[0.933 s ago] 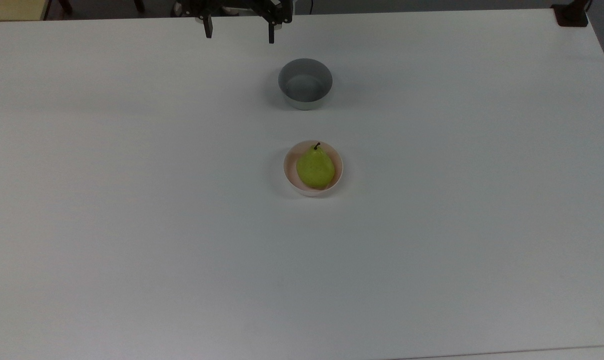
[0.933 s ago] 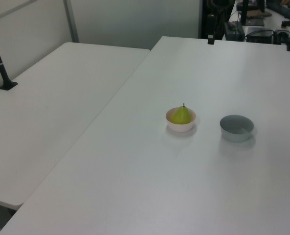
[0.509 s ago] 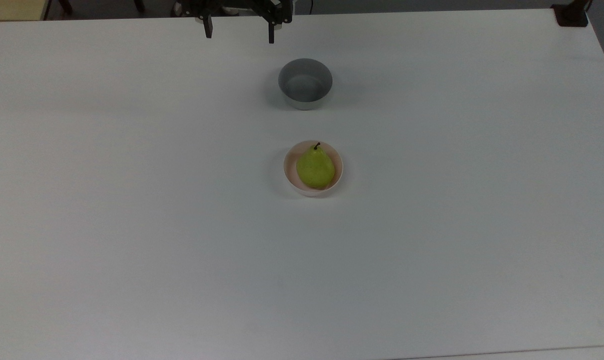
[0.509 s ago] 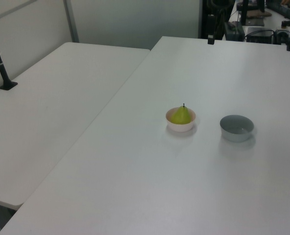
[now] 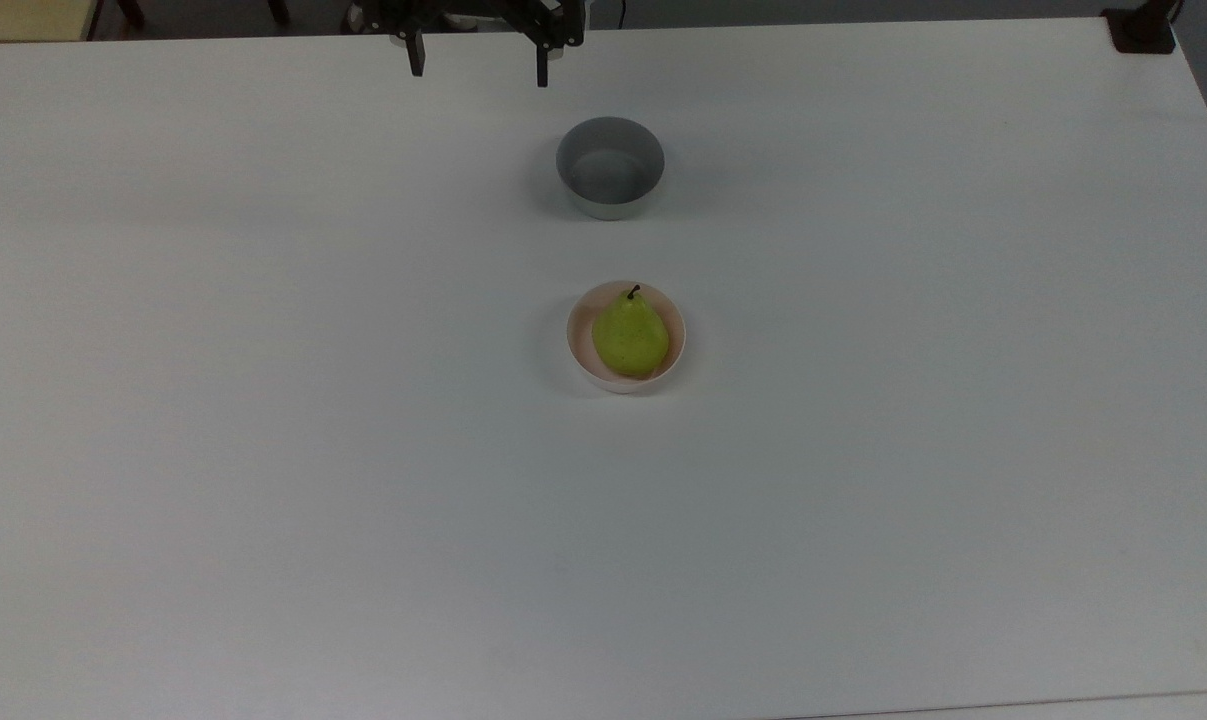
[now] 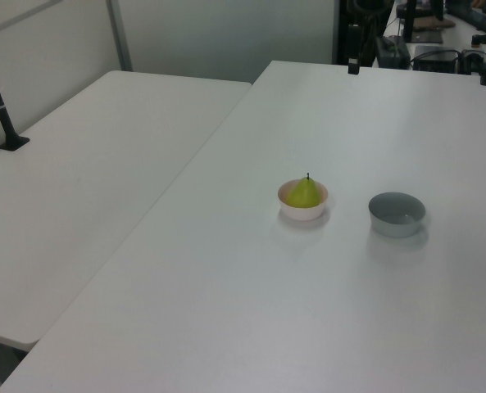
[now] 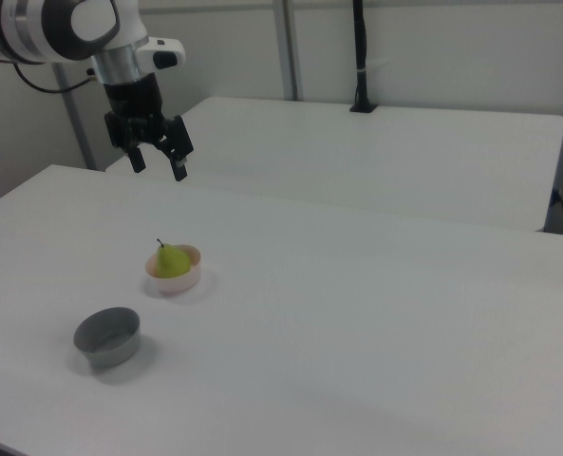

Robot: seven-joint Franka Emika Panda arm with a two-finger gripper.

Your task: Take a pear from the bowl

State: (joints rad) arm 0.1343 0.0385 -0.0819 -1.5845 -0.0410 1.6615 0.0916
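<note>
Top view, near to far. The near half of the white rectangular table (image 5: pixel 263 500) is lying bare. Past it, around table centre, the small round pale pink bowl (image 5: pixel 576 355) is sitting with the small yellow-green pear (image 5: pixel 629 337) resting inside it, touching the bowl floor, stem pointing toward 12 o'clock in the top view. In the right view the pear (image 7: pixel 172 260) is standing roughly upright, narrow top rising above the bowl rim (image 7: pixel 188 276).

At 12 o'clock from the pink bowl, well apart from it, the small round grey bowl (image 5: pixel 609 166) is sitting with nothing in it.

Farthest, at the table's far edge and toward 11 o'clock from the grey bowl, the black two-finger end effector (image 5: pixel 478 62) is hanging in the air with its fingers spread wide and nothing between them. The right view is showing the end effector (image 7: pixel 158 162) well above the table, fingers pointing down.

Judgement: the reach toward the pear is not yet made; the pick is at its start.

Handling estimate: the pear is looking light, firm and smooth-skinned, so likely slippery on the curved flanks. The rounded lower body is offering the widest, steadiest seat for the fingers; the narrow top is tapering and may be squeezing out upward or downward. The bowl wall is leaving little side clearance, so a descent from above, fingers straddling the belly just over the rim, is seeming best. The light bowl may be shifting if nudged.
</note>
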